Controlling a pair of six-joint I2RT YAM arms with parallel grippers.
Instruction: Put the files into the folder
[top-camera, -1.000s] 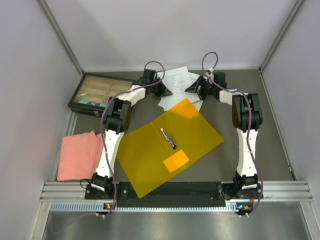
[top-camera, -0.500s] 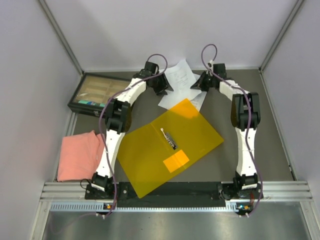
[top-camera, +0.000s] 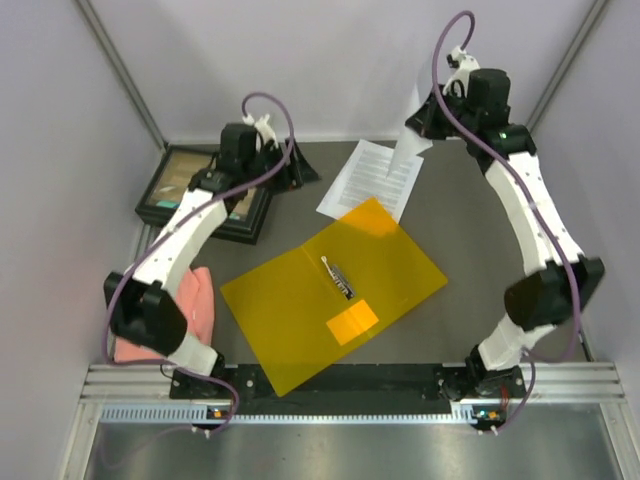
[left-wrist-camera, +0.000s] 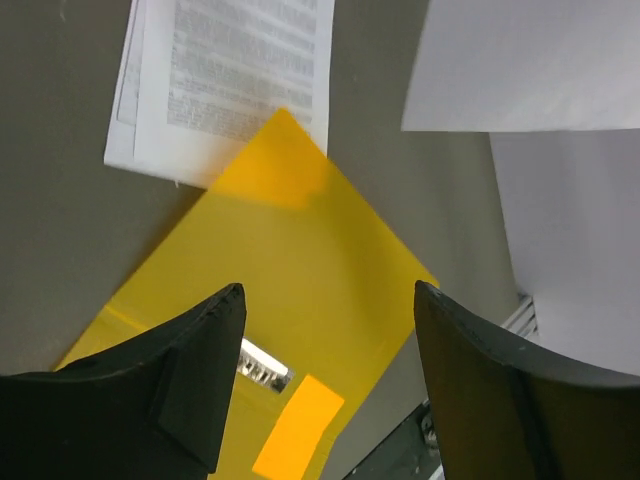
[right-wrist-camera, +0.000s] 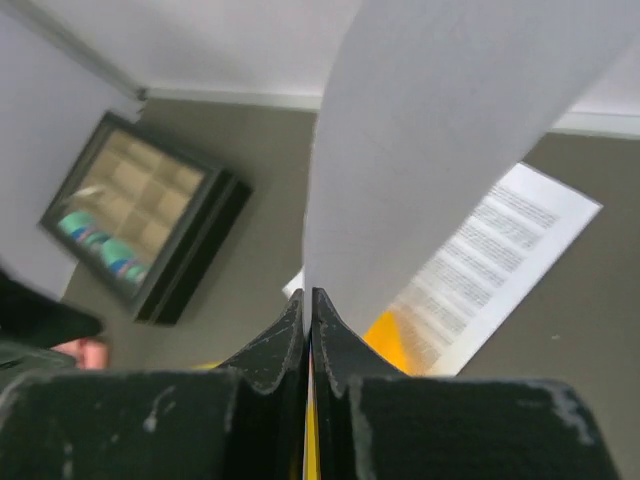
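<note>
The yellow-orange folder (top-camera: 335, 290) lies flat mid-table, its metal clip (top-camera: 339, 274) and orange pocket (top-camera: 353, 322) facing up. The printed files (top-camera: 372, 178) rest behind it, their near corner under the folder's far corner. My right gripper (top-camera: 425, 122) is raised high at the back right, shut on the edge of one white sheet (right-wrist-camera: 430, 130) that hangs in the air. My left gripper (left-wrist-camera: 328, 295) is open and holds nothing; it hovers above the bare table, left of the files (left-wrist-camera: 230, 70).
A black compartment box (top-camera: 205, 188) sits at the back left, partly under the left arm. A pink cloth (top-camera: 196, 308) lies at the near left. Grey walls close in the back and both sides.
Both arms rose from the files. The right gripper shut on one sheet and lifted it up and right. The left gripper opened and drew back to the left.
</note>
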